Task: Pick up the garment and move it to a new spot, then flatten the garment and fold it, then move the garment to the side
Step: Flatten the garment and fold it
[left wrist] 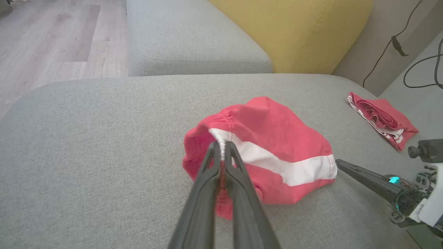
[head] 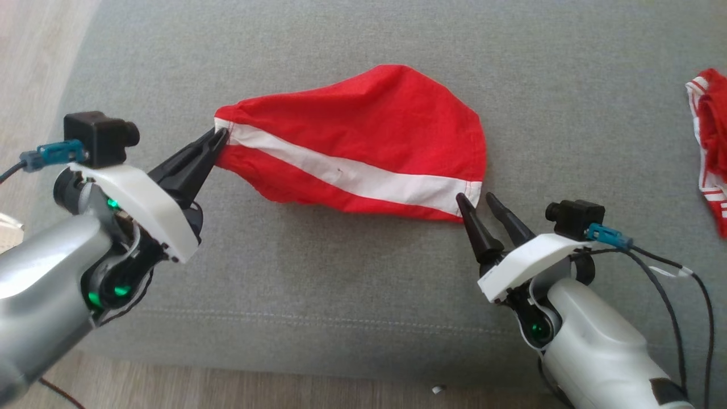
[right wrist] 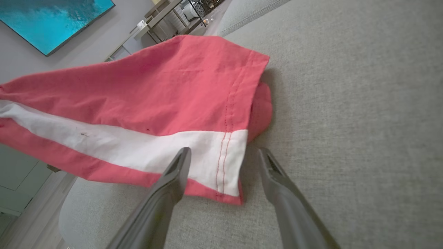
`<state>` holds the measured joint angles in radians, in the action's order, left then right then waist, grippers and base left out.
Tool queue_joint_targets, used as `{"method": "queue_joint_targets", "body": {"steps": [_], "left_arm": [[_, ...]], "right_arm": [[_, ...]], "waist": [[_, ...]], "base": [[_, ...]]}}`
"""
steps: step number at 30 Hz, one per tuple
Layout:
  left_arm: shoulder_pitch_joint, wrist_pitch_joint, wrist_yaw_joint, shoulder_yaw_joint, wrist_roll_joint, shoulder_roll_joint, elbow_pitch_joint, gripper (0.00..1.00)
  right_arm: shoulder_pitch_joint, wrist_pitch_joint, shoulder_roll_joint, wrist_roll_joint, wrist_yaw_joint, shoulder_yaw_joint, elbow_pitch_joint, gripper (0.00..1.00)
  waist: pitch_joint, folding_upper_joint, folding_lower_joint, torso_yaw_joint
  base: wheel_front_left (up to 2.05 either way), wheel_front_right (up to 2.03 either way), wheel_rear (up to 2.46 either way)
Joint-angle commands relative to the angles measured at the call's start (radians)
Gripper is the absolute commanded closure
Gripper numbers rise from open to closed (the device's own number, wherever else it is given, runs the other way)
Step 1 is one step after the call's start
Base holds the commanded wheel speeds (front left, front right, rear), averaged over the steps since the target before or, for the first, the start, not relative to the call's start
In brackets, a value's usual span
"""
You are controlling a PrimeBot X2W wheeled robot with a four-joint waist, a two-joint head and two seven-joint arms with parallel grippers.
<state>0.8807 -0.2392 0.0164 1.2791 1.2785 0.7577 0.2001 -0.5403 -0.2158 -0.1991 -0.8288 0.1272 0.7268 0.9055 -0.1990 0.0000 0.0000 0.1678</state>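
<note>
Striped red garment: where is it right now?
The garment lies mid head view on the grey cushion, between the left claw, pinching its gathered end, and the open right claw at its striped hem corner.

The garment (head: 369, 113) is seen as thin, matt woven cloth. The sofa (head: 318, 272) is covered in coarse grey matt fabric. The floor (head: 170, 389) is finished in pale wood grain.

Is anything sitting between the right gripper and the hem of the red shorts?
Nothing visible. The right gripper stands open right at the white-striped hem of the red shorts, which lie on the grey sofa cushion.
</note>
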Motion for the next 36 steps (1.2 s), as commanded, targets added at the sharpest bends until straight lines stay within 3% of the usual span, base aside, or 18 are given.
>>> {"method": "queue_joint_targets", "body": {"steps": [1, 3, 6, 7, 9, 10, 15, 19, 26, 31, 36], "left_arm": [[0.037, -0.011, -0.005, -0.059, -0.006, 0.036, -0.003, 1.00], [0.036, -0.012, -0.006, -0.058, -0.009, 0.033, 0.000, 1.00], [0.034, -0.012, -0.007, -0.057, -0.010, 0.029, 0.004, 1.00], [0.034, -0.012, -0.008, -0.057, -0.010, 0.028, 0.005, 1.00], [0.034, -0.012, -0.010, -0.057, -0.011, 0.026, 0.008, 1.00], [0.034, -0.012, -0.011, -0.057, -0.012, 0.025, 0.010, 1.00], [0.030, -0.015, -0.013, -0.060, -0.022, 0.021, 0.029, 1.00], [0.022, -0.018, -0.020, -0.078, -0.024, 0.023, 0.026, 1.00], [0.085, -0.015, -0.046, -0.154, -0.012, 0.036, -0.053, 1.00], [0.223, 0.047, -0.074, -0.211, 0.025, 0.005, -0.069, 1.00], [0.427, 0.101, -0.098, -0.236, -0.023, -0.093, 0.013, 1.00]], "right_arm": [[-0.017, -0.018, 0.015, -0.017, 0.003, 0.023, -0.011, 0.00], [-0.023, -0.023, 0.017, -0.035, 0.003, 0.032, 0.003, 0.01], [-0.031, -0.028, 0.020, -0.056, 0.003, 0.050, 0.019, 0.20], [-0.034, -0.030, 0.021, -0.063, 0.003, 0.056, 0.021, 0.34], [-0.040, -0.035, 0.020, -0.077, 0.003, 0.065, 0.023, 0.73], [-0.042, -0.037, 0.018, -0.083, 0.003, 0.069, 0.022, 1.00], [-0.044, -0.044, -0.013, -0.099, 0.003, 0.079, -0.011, 1.00], [-0.039, -0.045, -0.054, -0.082, 0.003, 0.021, -0.080, 1.00], [-0.068, -0.046, -0.216, -0.033, 0.003, -0.197, -0.312, 1.00], [-0.270, 0.027, -0.328, 0.041, 0.003, -0.277, -0.376, 1.00], [-0.538, 0.112, -0.336, 0.110, 0.003, -0.324, -0.357, 1.00]], "waist": [[-0.002, 0.0000, 0.0000, 0.002], [-0.003, 0.0000, 0.0000, 0.005], [-0.005, 0.0000, 0.0000, 0.007], [-0.006, 0.0000, 0.0000, 0.007], [-0.009, 0.0000, 0.0000, 0.007], [-0.011, 0.0000, 0.0000, 0.007], [0.005, 0.0000, 0.0000, -0.001], [0.025, 0.0000, 0.0000, -0.017], [0.044, 0.0000, 0.0000, -0.065], [-0.006, 0.0000, 0.0000, -0.113], [-0.102, 0.0000, 0.0000, -0.166]], "base": [[0.00, 0.00, 0.00], [0.00, 0.00, 0.00], [0.00, 0.00, 0.00], [0.00, 0.00, 0.00], [0.00, 0.00, 0.00], [0.00, 0.00, 0.00], [0.00, 0.00, 0.00], [0.00, 0.00, 0.00], [0.00, 0.00, 0.00], [0.00, 0.00, 0.00], [0.00, 0.00, 0.00]]}}
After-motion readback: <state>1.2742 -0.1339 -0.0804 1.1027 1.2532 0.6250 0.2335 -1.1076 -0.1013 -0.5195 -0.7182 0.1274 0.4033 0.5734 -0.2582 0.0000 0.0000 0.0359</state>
